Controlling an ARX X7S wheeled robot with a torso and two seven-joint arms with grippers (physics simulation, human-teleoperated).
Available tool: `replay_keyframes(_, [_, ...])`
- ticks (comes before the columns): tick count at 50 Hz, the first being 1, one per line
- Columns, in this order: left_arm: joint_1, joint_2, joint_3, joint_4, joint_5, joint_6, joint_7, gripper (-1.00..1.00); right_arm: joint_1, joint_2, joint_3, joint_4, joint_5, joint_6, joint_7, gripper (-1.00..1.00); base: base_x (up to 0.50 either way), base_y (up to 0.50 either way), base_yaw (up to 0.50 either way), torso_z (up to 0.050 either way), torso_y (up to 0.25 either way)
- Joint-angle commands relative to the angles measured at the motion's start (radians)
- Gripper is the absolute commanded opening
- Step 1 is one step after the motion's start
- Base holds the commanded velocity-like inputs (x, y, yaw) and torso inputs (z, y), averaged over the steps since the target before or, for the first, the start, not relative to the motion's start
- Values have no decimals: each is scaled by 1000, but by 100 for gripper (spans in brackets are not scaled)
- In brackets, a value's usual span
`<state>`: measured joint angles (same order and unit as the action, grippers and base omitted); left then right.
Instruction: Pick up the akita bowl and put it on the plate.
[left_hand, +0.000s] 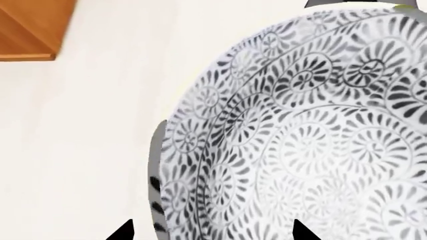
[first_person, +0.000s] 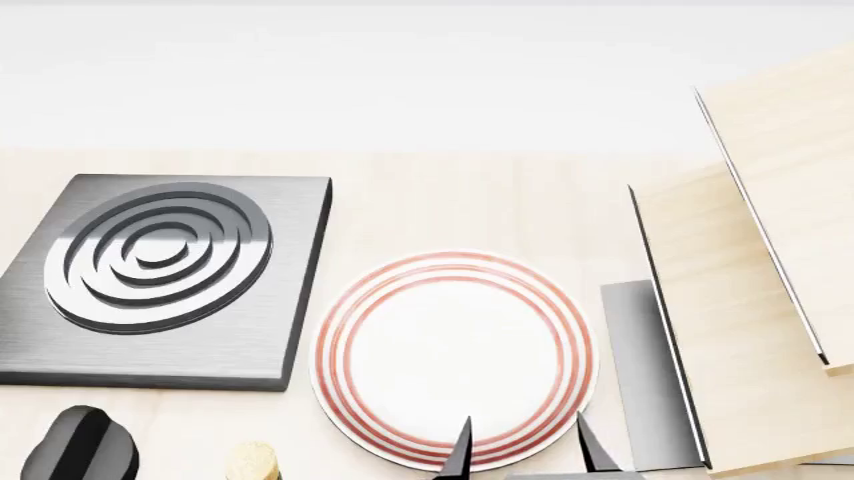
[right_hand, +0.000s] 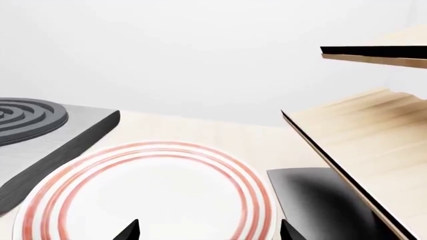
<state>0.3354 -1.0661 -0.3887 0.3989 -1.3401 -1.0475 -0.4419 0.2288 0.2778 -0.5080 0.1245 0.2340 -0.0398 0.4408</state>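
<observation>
In the left wrist view the akita bowl (left_hand: 300, 135) fills most of the frame, resting on a pale surface; the left gripper (left_hand: 212, 231) shows two dark fingertips spread wide, one either side of the bowl's rim, not visibly closed on it — so the pick looks just about to begin. The head view shows the plate (first_person: 454, 360) bare beside the square burner (first_person: 160, 275). In the right wrist view the right gripper (right_hand: 208, 231) hangs open and empty over the plate (right_hand: 147, 195).
</observation>
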Motion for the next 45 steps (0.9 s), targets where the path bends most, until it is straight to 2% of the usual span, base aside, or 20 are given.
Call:
replay_keyframes(1, [-17,-2,46,-13,22,-3,4,100,2,0,-4,2,3,0,0,100,0,0,0,0,0])
replay_keyframes(5, [-30,2,68,-21,31,-1,10,100,1,0,-5,6,3,-3,0,100,0,0,0,0,0])
replay_keyframes(6, [-32,2,79,-21,40,2,15,-100,2,0,-6,7,4,-2,0,100,0,0,0,0,0])
replay_keyframes(16, [-33,3,92,-16,57,9,23,-100,2,1,-6,12,8,-5,1,100,2,0,-2,0,0])
replay_keyframes(30, [21,18,7,55,131,71,-9,-100,4,3,-8,14,10,-6,3,100,2,0,-2,-2,0])
replay_keyframes(45, [32,23,-30,71,117,76,2,-100,5,4,-14,9,14,-3,4,100,1,0,-1,-1,0])
